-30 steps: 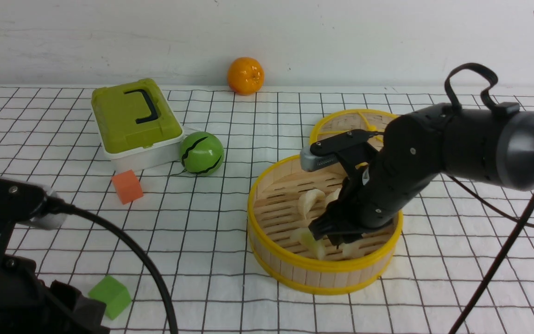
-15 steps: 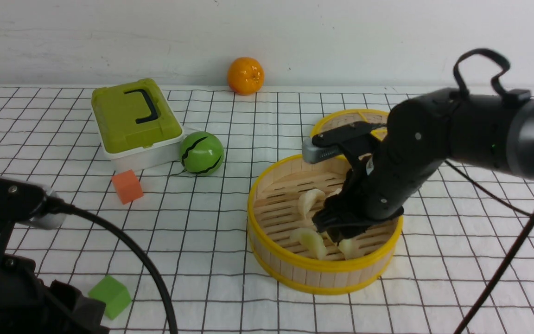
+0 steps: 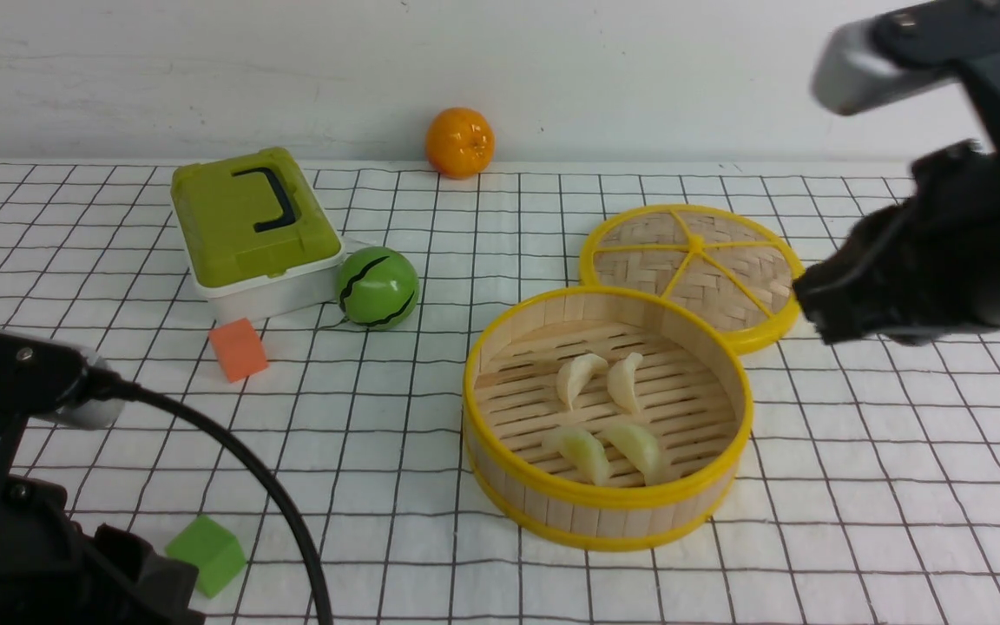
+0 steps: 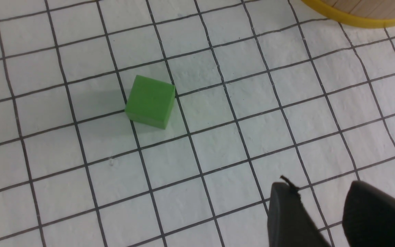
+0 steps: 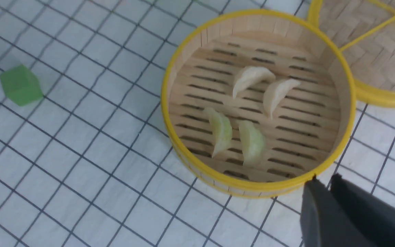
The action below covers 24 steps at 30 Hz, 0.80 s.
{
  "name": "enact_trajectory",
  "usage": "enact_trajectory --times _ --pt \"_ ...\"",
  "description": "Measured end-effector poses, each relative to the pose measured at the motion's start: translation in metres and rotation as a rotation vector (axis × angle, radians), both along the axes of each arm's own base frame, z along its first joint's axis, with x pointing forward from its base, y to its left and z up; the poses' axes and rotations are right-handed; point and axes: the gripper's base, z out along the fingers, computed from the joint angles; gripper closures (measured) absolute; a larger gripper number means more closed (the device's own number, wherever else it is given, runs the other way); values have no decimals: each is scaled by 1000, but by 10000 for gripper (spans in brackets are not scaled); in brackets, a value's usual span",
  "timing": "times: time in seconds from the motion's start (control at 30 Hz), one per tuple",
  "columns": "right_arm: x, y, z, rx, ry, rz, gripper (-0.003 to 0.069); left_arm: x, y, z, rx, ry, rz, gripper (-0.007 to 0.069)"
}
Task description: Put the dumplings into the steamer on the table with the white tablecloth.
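The steamer (image 3: 604,501) stands on the table's white tablecloth (image 3: 396,434), right of centre. Several pale dumplings lie on its slatted floor: two at the back (image 3: 580,378) (image 3: 624,382) and two greenish ones at the front (image 3: 582,453) (image 3: 639,447). The right wrist view shows them too (image 5: 252,78) (image 5: 220,129). My right gripper (image 5: 324,181) hangs raised to the right of the steamer, shut and empty. My left gripper (image 4: 321,187) hovers low over bare cloth, open with nothing between its fingers.
The flat woven lid (image 3: 691,265) lies behind the steamer, touching it. A green lidded box (image 3: 248,221), a green ball (image 3: 377,286) and an orange cube (image 3: 238,349) sit left. An orange (image 3: 460,141) rests by the wall. A green cube (image 3: 207,554) is beside my left arm.
My right gripper has let go of a dumpling inside the steamer, lifted out up and to the right, and closed. The left arm has stayed still.
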Motion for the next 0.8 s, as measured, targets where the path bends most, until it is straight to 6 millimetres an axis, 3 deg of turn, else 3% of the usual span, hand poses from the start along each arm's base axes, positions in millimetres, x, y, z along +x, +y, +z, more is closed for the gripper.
enact_trajectory --times 0.17,0.33,0.8 --pt "-34 -20 -6 76 -136 -15 652 0 0 0 0 0 0 385" --pt "-53 -30 -18 85 -152 -17 652 0 0 0 0 0 0 385" --pt "-58 -34 -28 28 -109 -14 646 0 0 0 0 0 0 385"
